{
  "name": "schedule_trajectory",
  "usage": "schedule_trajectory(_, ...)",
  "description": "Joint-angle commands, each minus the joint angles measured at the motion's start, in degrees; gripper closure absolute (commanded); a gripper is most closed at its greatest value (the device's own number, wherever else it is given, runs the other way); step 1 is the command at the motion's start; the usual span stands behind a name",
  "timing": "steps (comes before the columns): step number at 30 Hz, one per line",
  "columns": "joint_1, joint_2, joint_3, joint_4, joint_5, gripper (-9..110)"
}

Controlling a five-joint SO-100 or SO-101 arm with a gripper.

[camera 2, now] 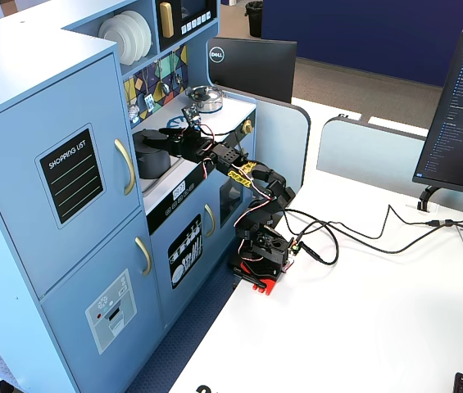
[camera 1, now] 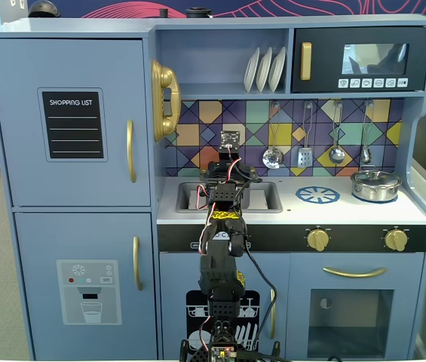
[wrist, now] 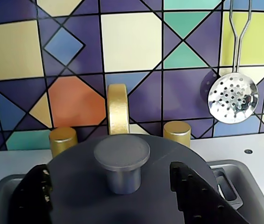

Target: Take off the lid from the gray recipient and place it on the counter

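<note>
In a fixed view, we see the arm reaching over the sink; the white surface point(camera 1: 288, 210) to its right lies bare up to the silver pot point(camera 1: 375, 185). In the wrist view, our claw point(wrist: 110, 186) stands apart, one finger on each side of the lid point(wrist: 122, 161) knob, not touching it. In another fixed view, the gray recipient point(camera 2: 151, 154) stands in the sink.

Bright, even light; perhaps slight softness.

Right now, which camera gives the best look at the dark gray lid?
The wrist view: the lid fills the foreground, knob between the claw fingers. In a fixed view the arm hides it; in another, the lid is a tiny dark shape.
</note>
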Motion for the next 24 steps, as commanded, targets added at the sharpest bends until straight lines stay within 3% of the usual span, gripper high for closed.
schedule_trajectory(1,-0.18,-1.14,-4.13,-2.64,-0.62,78)
schedule_trajectory(24,-0.35,-13.62,-10.72,-6.06,-2.37,83)
